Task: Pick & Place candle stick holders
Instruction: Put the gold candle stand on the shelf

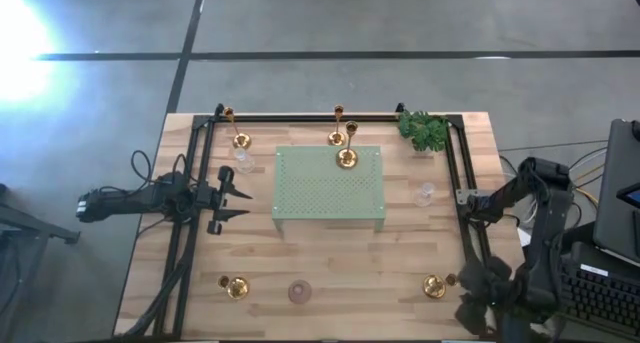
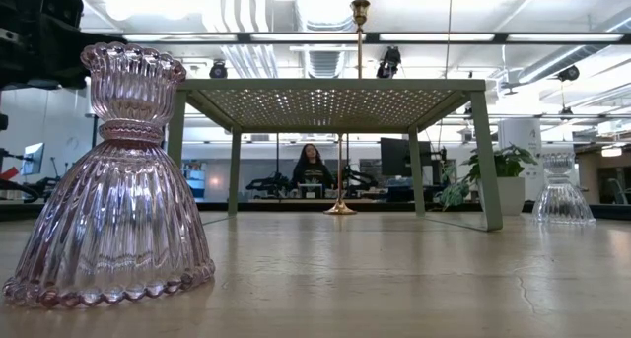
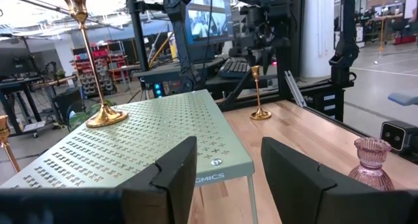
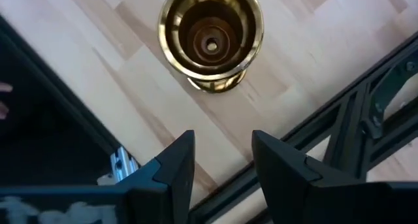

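The right tool (image 4: 221,168) hangs open, empty, over a shiny gold-brass candle stick holder (image 4: 211,41) with a ringed cup. The tray's (image 3: 157,136) edge reads "OMICS".

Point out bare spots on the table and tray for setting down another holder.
Free: most of the tray top, except the gold holder at its far edge; the wood between tray and pink glass holder. Crowded: the far strip, with gold holders and leafy sprig.

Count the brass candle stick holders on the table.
5 brass holders: one on the tray, one just beyond it, upper left, lower left, lower right in the high view.
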Motion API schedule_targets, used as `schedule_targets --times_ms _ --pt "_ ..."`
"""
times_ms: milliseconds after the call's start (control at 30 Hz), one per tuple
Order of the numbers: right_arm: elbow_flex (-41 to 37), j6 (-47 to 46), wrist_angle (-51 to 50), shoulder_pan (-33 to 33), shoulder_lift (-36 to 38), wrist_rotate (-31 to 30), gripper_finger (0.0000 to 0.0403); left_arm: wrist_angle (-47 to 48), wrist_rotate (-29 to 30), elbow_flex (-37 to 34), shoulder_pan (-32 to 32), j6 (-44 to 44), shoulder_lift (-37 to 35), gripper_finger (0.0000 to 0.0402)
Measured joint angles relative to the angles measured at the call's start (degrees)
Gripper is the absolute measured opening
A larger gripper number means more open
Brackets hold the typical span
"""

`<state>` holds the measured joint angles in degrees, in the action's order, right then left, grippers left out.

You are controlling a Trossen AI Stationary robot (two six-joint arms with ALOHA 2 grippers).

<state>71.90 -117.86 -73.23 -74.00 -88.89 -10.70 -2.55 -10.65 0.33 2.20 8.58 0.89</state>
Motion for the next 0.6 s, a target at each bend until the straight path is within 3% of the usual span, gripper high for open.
schedule_targets --times_ms 467,600 --pt "-1.2 -1.9 0.9 2.9 -6.0 -1.9 0.0229 0.0 0.0 0.0 0.0 0.0 0.0 0.0177" --pt "-1.3 -2.0 1.9 2.9 -6.1 -6.1 0.0233 0.0 0.0 0.0 0.0 0.0 0.0 0.0177"
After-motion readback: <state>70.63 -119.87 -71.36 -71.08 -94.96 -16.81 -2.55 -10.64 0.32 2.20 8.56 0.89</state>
